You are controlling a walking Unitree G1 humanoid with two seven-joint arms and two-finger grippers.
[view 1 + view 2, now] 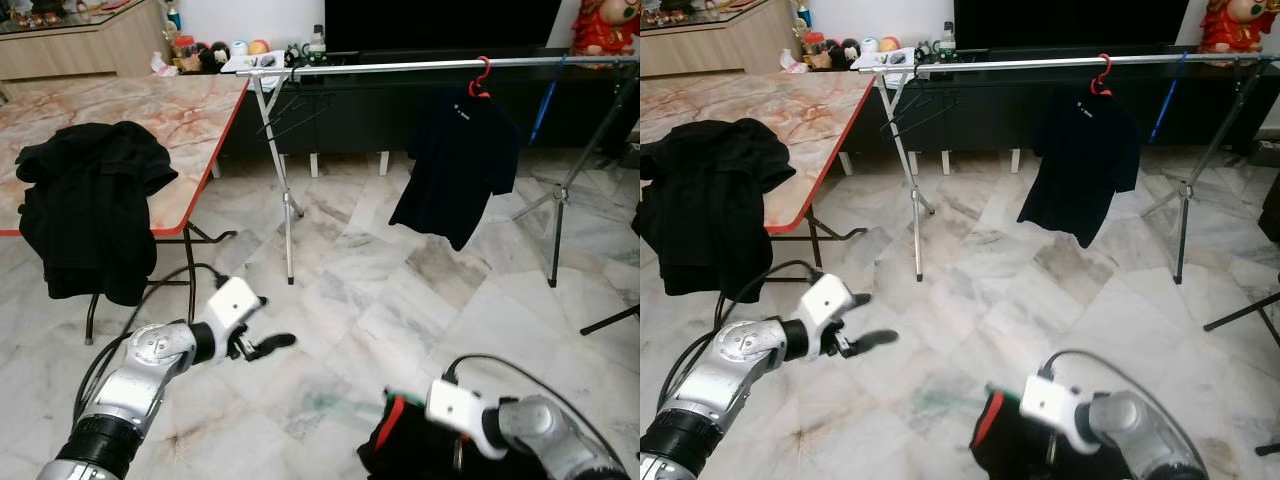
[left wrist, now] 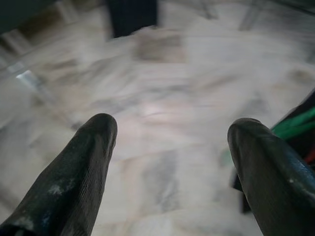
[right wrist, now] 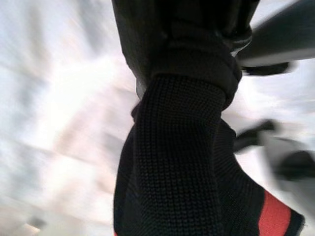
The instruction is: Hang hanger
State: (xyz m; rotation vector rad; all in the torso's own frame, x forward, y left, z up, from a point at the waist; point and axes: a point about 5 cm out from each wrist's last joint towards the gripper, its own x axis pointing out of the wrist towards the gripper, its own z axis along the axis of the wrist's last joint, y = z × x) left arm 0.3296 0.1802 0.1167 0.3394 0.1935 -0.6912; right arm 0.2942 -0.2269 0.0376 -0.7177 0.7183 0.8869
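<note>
Right gripper (image 1: pixel 400 415): fingers shut on black red-trimmed knit garment (image 3: pixel 187 162) with green hanger (image 1: pixel 352 408), low over floor. Left gripper (image 1: pixel 262 347): fingers spread, empty. Silver rail (image 1: pixel 420 66) far; garment may slip.

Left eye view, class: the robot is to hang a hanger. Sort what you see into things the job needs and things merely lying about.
Needed for the job:
- right gripper, shut on the black garment with a green hanger
- clothes rail
- left gripper, open

Lying about:
- black clothes on the table
- hung black T-shirt
- bottles and jars
</note>
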